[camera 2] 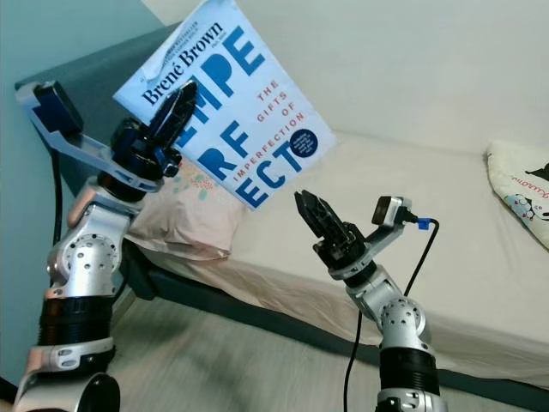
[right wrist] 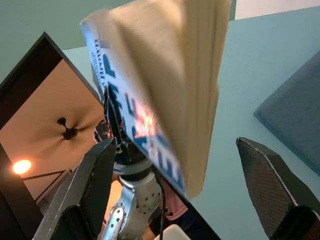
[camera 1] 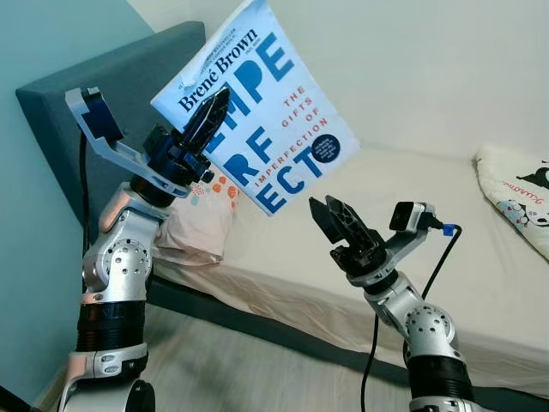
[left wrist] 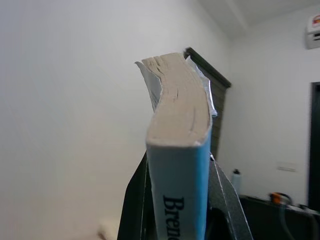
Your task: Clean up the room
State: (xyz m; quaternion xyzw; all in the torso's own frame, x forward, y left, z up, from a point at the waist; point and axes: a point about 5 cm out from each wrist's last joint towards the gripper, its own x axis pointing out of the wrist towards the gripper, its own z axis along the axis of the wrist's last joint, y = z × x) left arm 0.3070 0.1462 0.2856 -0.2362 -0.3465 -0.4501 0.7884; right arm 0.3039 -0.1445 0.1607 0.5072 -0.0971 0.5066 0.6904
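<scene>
Book: white-and-blue paperback book (camera 1: pixel 266 120), raised above bed's (camera 1: pixel 386 257) headboard corner.
Left gripper (camera 1: pixel 210 116): pinching book's spine edge.
Right gripper (camera 1: pixel 330 219): fingers spread, below book.

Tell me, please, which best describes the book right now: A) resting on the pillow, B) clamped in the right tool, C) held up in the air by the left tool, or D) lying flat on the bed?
C: the left tool is shut on the book, holding it raised above the bed, while the right tool is open below it.
</scene>
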